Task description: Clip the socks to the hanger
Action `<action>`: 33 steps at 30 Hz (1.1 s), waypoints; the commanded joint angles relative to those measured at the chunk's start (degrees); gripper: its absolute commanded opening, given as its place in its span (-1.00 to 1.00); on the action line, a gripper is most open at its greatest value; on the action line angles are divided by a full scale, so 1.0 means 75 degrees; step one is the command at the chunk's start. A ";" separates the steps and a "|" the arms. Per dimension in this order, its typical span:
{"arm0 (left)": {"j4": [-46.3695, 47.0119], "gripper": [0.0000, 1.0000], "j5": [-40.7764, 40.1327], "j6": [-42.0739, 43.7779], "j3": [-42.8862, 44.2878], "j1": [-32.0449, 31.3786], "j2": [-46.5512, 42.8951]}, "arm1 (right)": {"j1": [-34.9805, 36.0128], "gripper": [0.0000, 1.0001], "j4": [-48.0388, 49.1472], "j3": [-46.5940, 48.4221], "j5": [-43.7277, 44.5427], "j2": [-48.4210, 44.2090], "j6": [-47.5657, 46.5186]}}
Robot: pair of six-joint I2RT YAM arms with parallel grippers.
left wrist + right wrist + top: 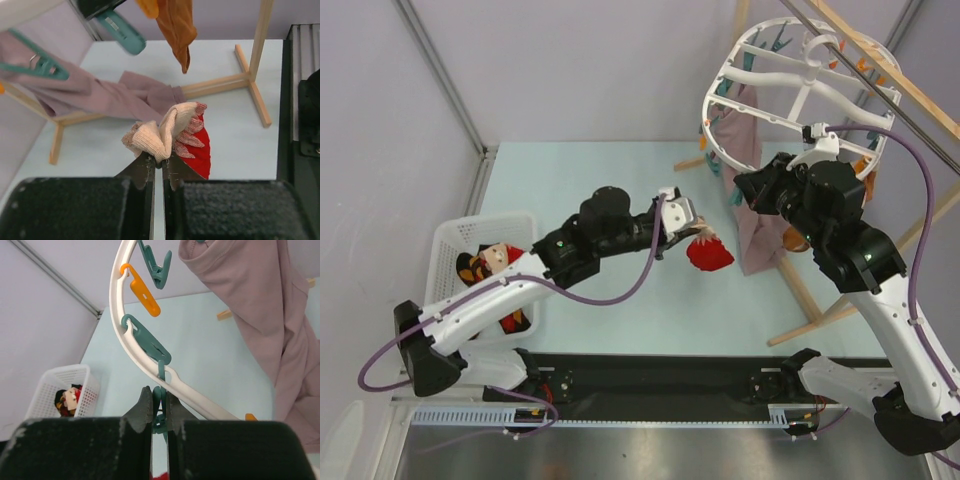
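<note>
Sock (170,135) in left claw (159,167), clip (161,375) in right claw (159,396).

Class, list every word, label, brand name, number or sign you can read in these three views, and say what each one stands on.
None: no text can be read in any view.
The hanger, the teal clip, the orange clip, the white basket and the sock show no legible marking.

Left gripper (160,167) pinched closed, right gripper (159,404) seemingly clamped likewise.
</note>
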 commanded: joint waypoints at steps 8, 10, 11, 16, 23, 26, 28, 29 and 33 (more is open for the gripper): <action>0.2717 -1.00 -0.2849 0.1442 -0.0556 -0.0994 0.0806 | 0.0028 -1.00 -0.0067 0.0285 -0.1612 0.0157 0.1023; 0.2940 -1.00 -0.3297 0.1700 -0.0509 -0.1169 0.0946 | 0.0028 -1.00 -0.0079 0.0250 -0.1648 0.0145 0.1082; 0.2987 -1.00 -0.3404 0.1782 -0.0451 -0.1193 0.1075 | 0.0028 -1.00 -0.0090 0.0250 -0.1648 0.0145 0.1094; 0.3443 -1.00 -0.3628 0.1830 -0.0531 -0.1229 0.1135 | 0.0028 -1.00 -0.0207 0.0250 -0.1637 0.0169 0.1070; 0.3644 -1.00 -0.3768 0.2041 -0.0649 -0.1369 0.1064 | 0.0028 -1.00 -0.0324 0.0238 -0.1485 0.0251 0.1094; 0.3586 -1.00 -0.3698 0.2146 -0.0556 -0.1428 0.1123 | 0.0029 -1.00 -0.0371 0.0226 -0.1414 0.0286 0.1152; 0.3411 -1.00 -0.3686 0.2193 -0.0474 -0.1463 0.1228 | 0.0029 -1.00 -0.0383 0.0226 -0.1309 0.0274 0.1199; 0.3375 -1.00 -0.3628 0.2216 -0.0427 -0.1475 0.1240 | 0.0028 -1.00 -0.0395 0.0250 -0.1227 0.0274 0.1222; 0.3433 -1.00 -0.3780 0.2345 -0.0508 -0.1580 0.1229 | 0.0028 -1.00 -0.0442 0.0262 -0.1098 0.0251 0.1211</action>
